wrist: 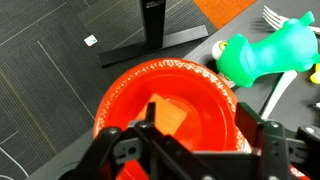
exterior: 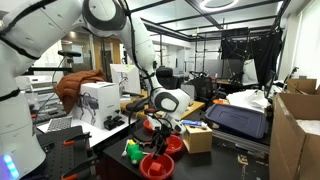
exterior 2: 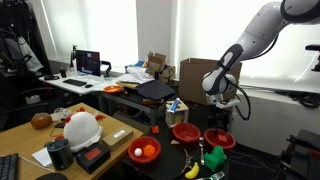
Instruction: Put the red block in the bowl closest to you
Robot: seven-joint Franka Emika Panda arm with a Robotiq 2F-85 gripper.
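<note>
3 red bowls in an exterior view: one (exterior 2: 185,131), a second (exterior 2: 217,136) under the gripper (exterior 2: 222,118), and a third (exterior 2: 144,151) holding an orange item and a white one, too small to identify. 1 red block (wrist: 170,114): it's lying inside the bowl (wrist: 128,92) right below the wrist camera, reads orange-red there. Claw (wrist: 195,140) looks released, fingers (wrist: 118,150) spread either side and not clamping the block, with the tips fully in the frame. 1 green toy (wrist: 262,55) just beside that bowl, 1 white fork (wrist: 276,15) past it.
</note>
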